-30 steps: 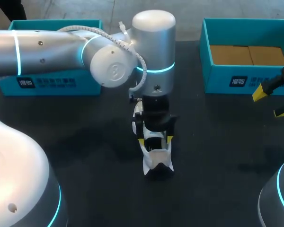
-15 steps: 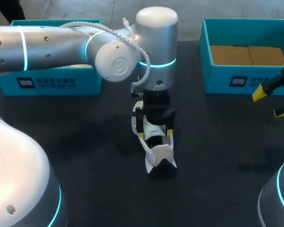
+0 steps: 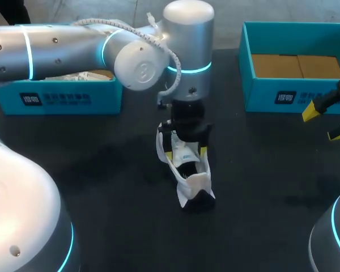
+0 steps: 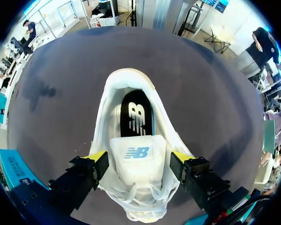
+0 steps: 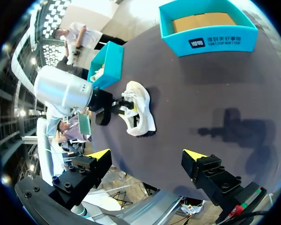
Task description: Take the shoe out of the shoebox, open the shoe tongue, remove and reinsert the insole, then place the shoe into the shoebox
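Note:
A white shoe stands in the middle of the dark table, heel toward the front edge. My left gripper comes down over its forepart. In the left wrist view the gripper has a yellow-tipped finger against each side of the shoe, so it is shut on it. The white tongue lies between the fingers, and the black insole shows inside, ahead of it. My right gripper hangs open and empty at the right edge, far from the shoe.
An open teal shoebox with a cardboard floor stands at the back right, close to my right gripper. A second teal box with white paper in it stands at the back left, partly under my left arm.
My left gripper has shifted slightly right and back, and the shoe has swung with it, its heel moving right. The right arm has not moved.

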Robot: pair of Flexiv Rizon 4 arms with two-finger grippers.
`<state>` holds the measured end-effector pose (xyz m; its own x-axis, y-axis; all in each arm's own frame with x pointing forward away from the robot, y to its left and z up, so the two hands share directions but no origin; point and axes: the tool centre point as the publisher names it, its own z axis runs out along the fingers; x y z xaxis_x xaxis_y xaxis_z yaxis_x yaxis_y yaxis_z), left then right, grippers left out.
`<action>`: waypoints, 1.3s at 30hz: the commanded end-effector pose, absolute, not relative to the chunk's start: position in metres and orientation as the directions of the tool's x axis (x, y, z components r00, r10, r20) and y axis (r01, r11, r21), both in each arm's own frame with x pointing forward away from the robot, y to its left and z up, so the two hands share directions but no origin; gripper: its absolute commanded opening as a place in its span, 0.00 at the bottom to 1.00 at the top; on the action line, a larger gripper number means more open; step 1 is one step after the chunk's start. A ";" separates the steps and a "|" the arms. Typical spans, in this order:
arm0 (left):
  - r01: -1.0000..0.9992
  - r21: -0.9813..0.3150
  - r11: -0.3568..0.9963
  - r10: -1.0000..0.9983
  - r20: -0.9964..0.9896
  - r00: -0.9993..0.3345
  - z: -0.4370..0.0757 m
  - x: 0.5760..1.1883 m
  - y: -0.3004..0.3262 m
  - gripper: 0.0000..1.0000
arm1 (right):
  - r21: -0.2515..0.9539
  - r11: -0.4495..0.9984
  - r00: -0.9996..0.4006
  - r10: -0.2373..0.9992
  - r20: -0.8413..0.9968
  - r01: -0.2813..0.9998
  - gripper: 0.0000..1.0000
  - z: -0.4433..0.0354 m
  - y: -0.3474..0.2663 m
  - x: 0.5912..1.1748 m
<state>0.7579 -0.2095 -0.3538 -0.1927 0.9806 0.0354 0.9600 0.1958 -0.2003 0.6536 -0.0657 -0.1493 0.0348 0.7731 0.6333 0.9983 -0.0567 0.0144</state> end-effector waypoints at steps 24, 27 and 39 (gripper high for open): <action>0.966 -0.161 0.202 0.974 -0.068 -0.215 -0.327 0.748 -0.201 0.16 | 0.013 -0.058 0.037 0.775 0.631 0.998 1.00 -0.150 -0.065 0.654; 0.966 -0.172 0.192 0.977 -0.061 -0.205 -0.337 0.749 -0.203 0.16 | 0.013 -0.058 0.037 0.775 0.631 0.998 1.00 -0.150 -0.065 0.654; 0.959 -0.218 0.179 0.979 -0.054 -0.195 -0.375 0.742 -0.212 0.20 | 0.013 -0.058 0.037 0.775 0.631 0.998 1.00 -0.150 -0.065 0.654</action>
<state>0.7402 -0.2061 -0.3631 -0.1966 0.9790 -0.0536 0.9609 0.1816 -0.2090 0.6536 -0.0657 -0.1493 0.0348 0.7731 0.6333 0.9983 -0.0568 0.0144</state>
